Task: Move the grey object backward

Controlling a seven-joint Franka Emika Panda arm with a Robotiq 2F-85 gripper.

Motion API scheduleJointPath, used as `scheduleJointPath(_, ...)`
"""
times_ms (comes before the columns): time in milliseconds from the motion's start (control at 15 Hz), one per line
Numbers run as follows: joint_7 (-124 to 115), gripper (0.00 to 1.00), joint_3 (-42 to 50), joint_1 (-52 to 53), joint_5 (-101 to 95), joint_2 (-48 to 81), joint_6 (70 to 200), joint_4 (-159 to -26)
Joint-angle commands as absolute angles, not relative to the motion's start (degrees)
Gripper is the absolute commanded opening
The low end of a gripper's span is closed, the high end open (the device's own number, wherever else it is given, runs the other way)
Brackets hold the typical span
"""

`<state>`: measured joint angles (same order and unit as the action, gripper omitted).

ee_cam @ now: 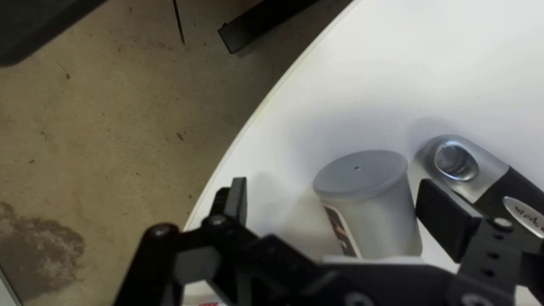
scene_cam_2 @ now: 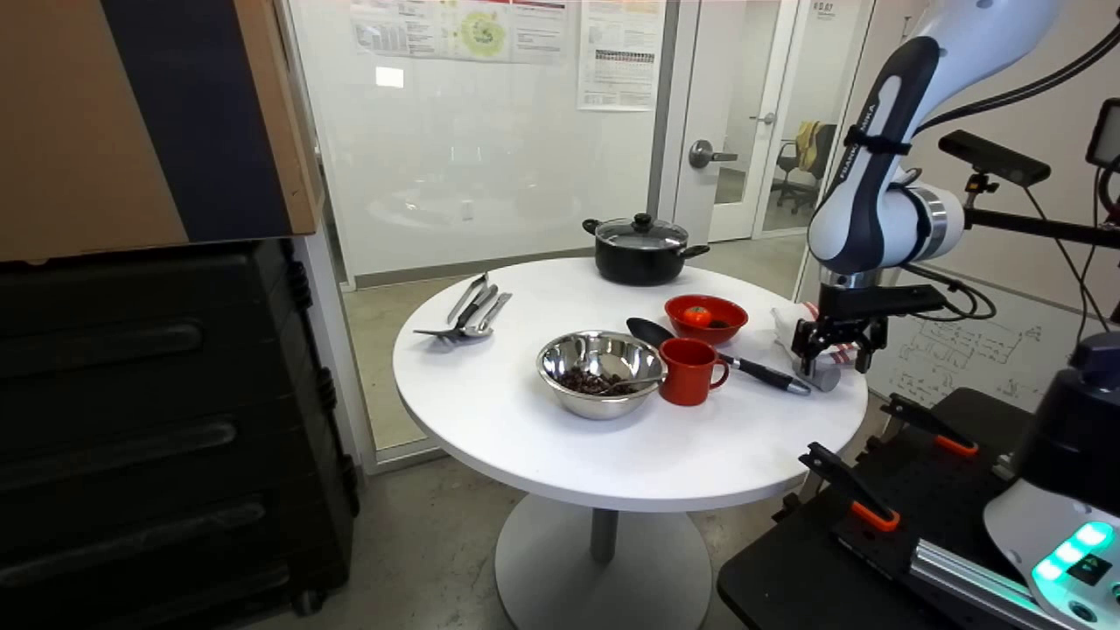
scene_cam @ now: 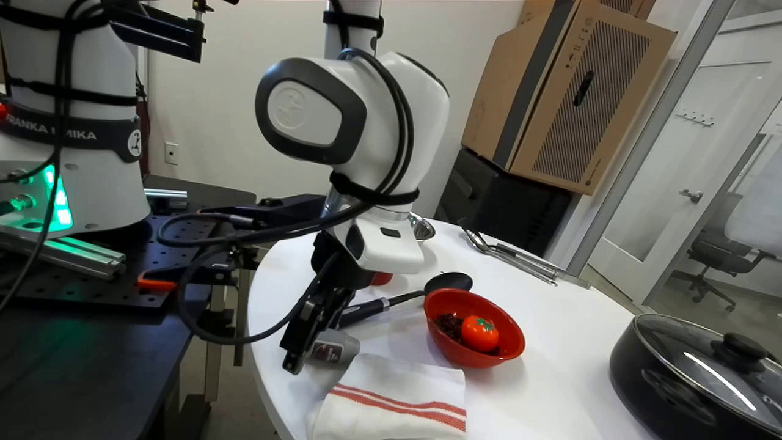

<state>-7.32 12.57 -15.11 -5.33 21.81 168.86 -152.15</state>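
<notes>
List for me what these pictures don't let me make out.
Grey object, wrist view: one end hidden by the gripper.
Its label, in an exterior view: writing too small and blurred.
Cup, in an exterior view: mostly behind the arm.
Pot, in an exterior view: partly cut off by the right edge.
Posters, in an exterior view: text too small.

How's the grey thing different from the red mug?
The red mug has a handle; I see none on the grey thing. The grey thing wears a dark label; the red mug looks plain. The grey thing appears between the open jaws of the claw; the red mug stands apart from the claw. Both have rounded sides and are on the white table.
</notes>
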Motion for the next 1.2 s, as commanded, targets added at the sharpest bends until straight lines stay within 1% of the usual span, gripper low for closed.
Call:
scheduleJointPath(0,-4.8,1.00,11.7,-15.1,-1.9,25.0,172.7,-151.1)
scheduleJointPath(67,-4.6,0.75,11.4,-15.3,-1.4,25.4,173.2,-151.0)
scheduleJointPath(133,-4.4,0.74,11.2,-15.4,-1.0,25.7,173.5,-150.9)
scheduleJointPath(200,-4.4,0.68,11.1,-15.4,-0.7,26.0,173.7,-150.7)
scheduleJointPath(333,-4.3,0.53,10.7,-15.5,-0.1,26.2,173.7,-150.5)
scheduleJointPath(400,-4.2,0.44,10.6,-15.6,0.1,26.2,173.7,-150.4)
scheduleJointPath(533,-4.1,0.30,10.5,-15.7,0.4,26.0,173.7,-150.4)
scheduleJointPath(600,-4.0,0.29,10.7,-15.5,0.3,25.5,173.3,-150.5)
scheduleJointPath(667,-3.8,0.26,10.9,-15.4,0.1,24.7,172.6,-150.9)
scheduleJointPath(800,-2.6,0.16,9.9,-16.8,0.5,20.3,168.5,-152.4)
scheduleJointPath(867,-1.7,0.06,8.5,-18.3,1.5,17.1,165.0,-153.1)
scheduleJointPath(933,-0.4,0.00,7.1,-19.7,2.8,14.5,162.0,-153.4)
scheduleJointPath(1133,3.4,0.00,6.0,-20.5,8.7,6.6,151.2,-152.9)
